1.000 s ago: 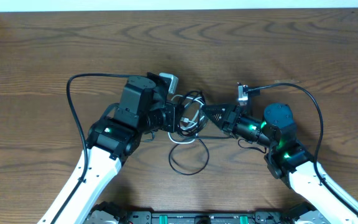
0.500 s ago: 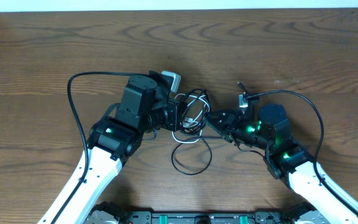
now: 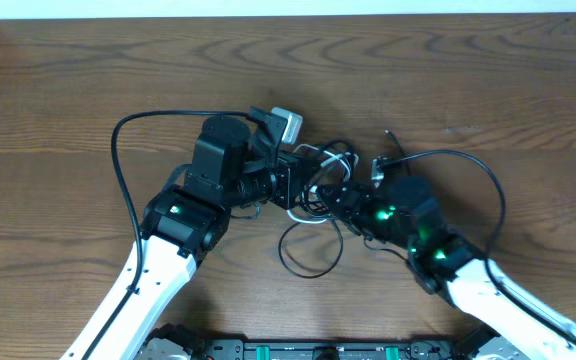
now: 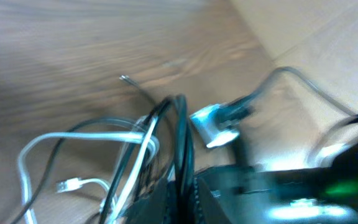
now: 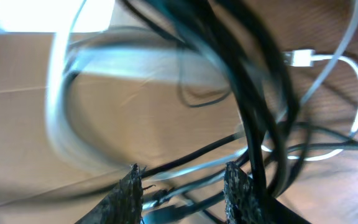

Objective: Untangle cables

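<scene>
The cables form a tangle of thin black cords and one white cord at the table's middle, between my two grippers. One black loop trails toward the front. My left gripper is shut on black cords of the bundle. Beside them, the white cable loops out, its plug lying free. My right gripper is pushed into the tangle from the right. Its jaws stand open, with black and white cords running across the gap. The white plug shows at upper right.
A thick black arm wire arcs left of the left arm, and another curves over the right arm. A thin black cord end points toward the back. The table's far edge runs along the top.
My right gripper has moved left into the tangle, close against the left gripper. The left gripper has shifted slightly back and right, still shut on the cords.
</scene>
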`<move>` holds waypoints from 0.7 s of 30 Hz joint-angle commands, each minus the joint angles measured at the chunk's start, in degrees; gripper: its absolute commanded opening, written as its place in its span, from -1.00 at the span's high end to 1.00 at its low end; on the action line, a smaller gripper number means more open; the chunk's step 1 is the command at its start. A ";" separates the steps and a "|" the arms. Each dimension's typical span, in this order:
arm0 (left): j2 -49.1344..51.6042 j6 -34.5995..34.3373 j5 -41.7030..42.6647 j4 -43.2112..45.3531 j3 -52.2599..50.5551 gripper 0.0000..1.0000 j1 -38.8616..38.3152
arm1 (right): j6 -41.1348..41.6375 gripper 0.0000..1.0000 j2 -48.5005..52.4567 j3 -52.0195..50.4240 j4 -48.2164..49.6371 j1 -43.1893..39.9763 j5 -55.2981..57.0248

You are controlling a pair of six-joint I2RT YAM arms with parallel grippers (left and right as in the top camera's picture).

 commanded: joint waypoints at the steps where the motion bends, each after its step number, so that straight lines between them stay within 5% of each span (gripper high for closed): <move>1: -0.94 0.02 13.79 4.35 0.83 0.85 -0.11 | -4.79 0.19 5.09 0.35 -0.31 1.62 11.93; 8: -7.37 -0.11 17.49 10.40 0.85 0.85 3.52 | -13.29 0.24 8.24 0.35 -5.42 -1.79 16.22; 21: -17.99 -1.44 9.01 10.19 0.85 0.85 26.84 | -27.76 0.04 -2.10 0.35 -21.24 -16.59 19.21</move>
